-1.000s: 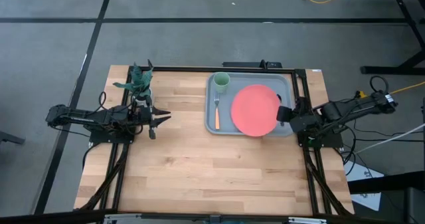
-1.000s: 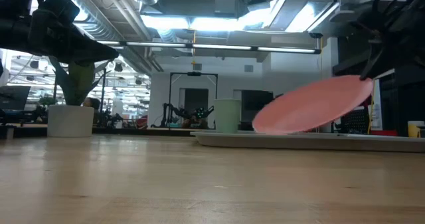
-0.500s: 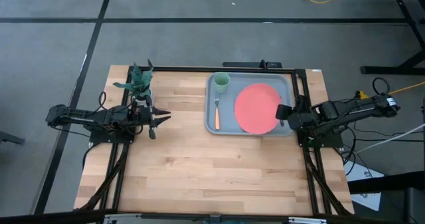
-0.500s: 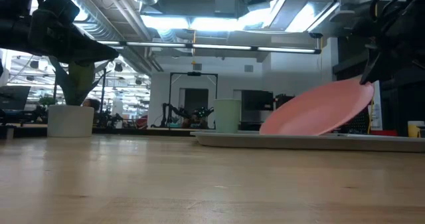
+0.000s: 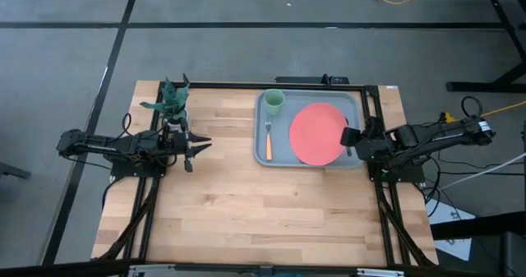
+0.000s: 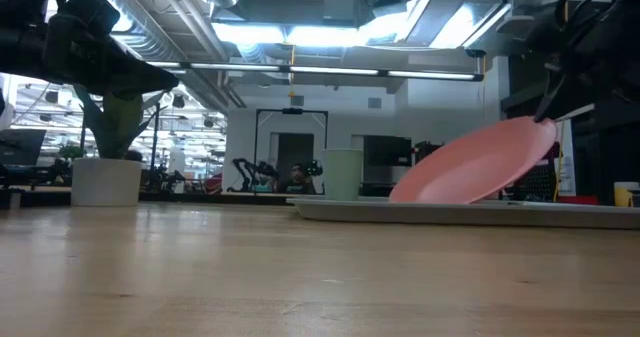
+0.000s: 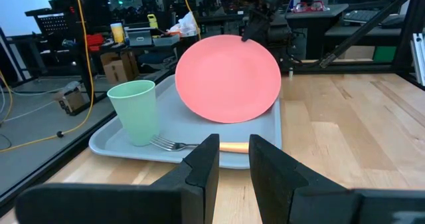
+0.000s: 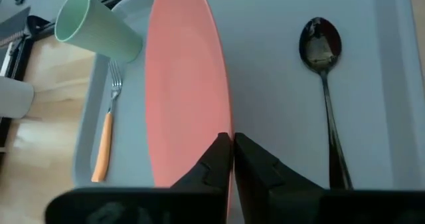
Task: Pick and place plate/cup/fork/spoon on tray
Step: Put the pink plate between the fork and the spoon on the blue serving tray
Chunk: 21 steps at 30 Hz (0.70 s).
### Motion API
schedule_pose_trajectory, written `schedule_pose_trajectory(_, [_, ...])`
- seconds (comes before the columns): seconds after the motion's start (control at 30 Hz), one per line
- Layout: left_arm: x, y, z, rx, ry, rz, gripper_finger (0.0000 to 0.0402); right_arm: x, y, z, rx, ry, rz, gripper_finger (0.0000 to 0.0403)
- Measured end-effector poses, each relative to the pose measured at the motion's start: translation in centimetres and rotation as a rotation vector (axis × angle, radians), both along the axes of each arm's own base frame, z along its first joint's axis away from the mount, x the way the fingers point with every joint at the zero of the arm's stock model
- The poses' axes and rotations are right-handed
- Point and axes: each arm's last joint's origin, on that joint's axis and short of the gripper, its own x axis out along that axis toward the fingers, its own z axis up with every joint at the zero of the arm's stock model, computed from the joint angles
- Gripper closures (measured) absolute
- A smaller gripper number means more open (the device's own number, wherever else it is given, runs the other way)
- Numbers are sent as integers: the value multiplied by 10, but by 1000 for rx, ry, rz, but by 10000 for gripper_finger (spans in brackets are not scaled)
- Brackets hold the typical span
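Note:
The coral-pink plate (image 5: 316, 134) stands tilted over the grey-blue tray (image 5: 279, 151), its left edge down on the tray and its right rim raised (image 6: 470, 162). My right gripper (image 5: 346, 137) is shut on that raised rim. The light green cup (image 5: 274, 101) stands upright in the tray's far left corner. The orange-handled fork (image 5: 268, 141) lies flat on the tray's left side. The dark spoon (image 8: 322, 64) lies on the tray floor under the raised plate. My left gripper (image 5: 197, 148) hovers over the table's left part, slightly open and empty. My right gripper pinches the plate's right rim (image 8: 222, 125) between its two fingers (image 8: 255, 164). It slants down from the table's right side. The plate slants, its held side up and its left edge (image 6: 400, 195) resting on the tray.
A dark green plant figure in a white pot (image 5: 171, 100) stands at the table's far left, just beyond my left gripper. The bare wooden table (image 5: 263, 211) stretches in front of the tray toward the near edge.
My right gripper has lowered the plate a little and drawn it slightly toward the table's far edge. The plate's left edge has come down onto the tray, and the plate stays tilted.

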Motion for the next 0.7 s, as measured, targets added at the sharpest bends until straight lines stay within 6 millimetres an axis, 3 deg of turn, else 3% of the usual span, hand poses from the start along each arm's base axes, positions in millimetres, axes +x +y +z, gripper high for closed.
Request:
schedule_pose_trajectory(0.37, [0, 0, 0, 0, 0, 0, 326, 20, -5, -14, -68, 178, -14, 381])
schedule_pose_trajectory(0.7, [0, 0, 0, 0, 0, 0, 326, 32, -5, -18, -129, 169, -42, 381])
